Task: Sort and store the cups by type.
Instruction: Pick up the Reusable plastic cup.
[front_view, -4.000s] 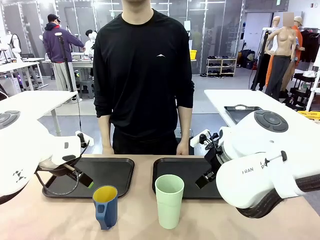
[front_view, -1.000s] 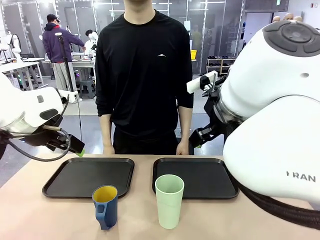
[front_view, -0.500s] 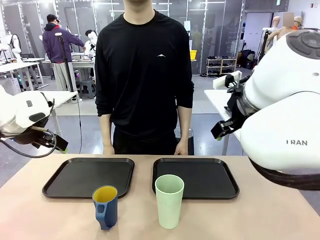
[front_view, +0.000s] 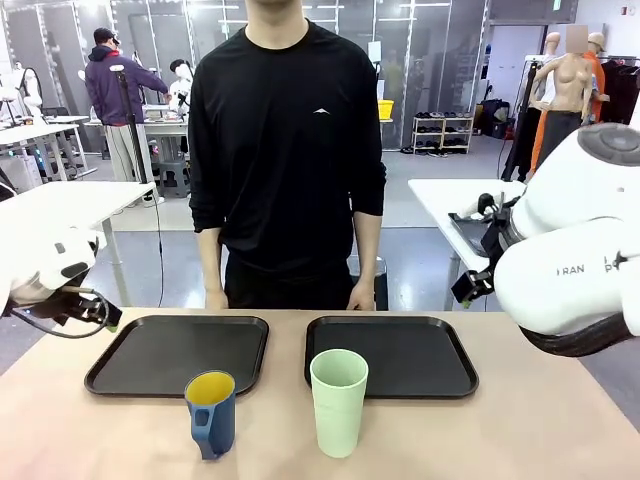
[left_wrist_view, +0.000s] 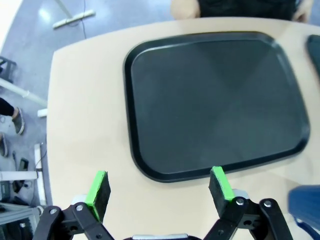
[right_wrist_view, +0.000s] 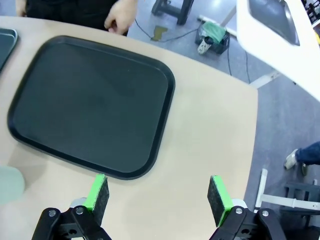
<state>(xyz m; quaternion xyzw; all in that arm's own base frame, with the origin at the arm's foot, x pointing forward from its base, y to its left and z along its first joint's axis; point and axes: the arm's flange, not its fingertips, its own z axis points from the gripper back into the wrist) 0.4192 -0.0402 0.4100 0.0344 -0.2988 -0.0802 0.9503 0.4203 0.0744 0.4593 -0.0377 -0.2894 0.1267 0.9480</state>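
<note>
A tan counter (front_view: 560, 440) in a busy workshop carries a pale green tumbler (front_view: 338, 402), upright near the robot's edge. A blue mug (front_view: 211, 415), yellow inside, stands close on the tumbler's left. Two black trays lie just behind the tumbler, the left tray (front_view: 176, 352) and the right tray (front_view: 400, 355). The left jaws, well left of the tumbler, and the right jaws, well right of it, stand spread and hold nothing.

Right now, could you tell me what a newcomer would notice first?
A tall mint-green tumbler and a shorter blue mug stand side by side in front of two black trays. A person in black stands at the far side; the left claw and the right claw hang open, one out at each side.
</note>
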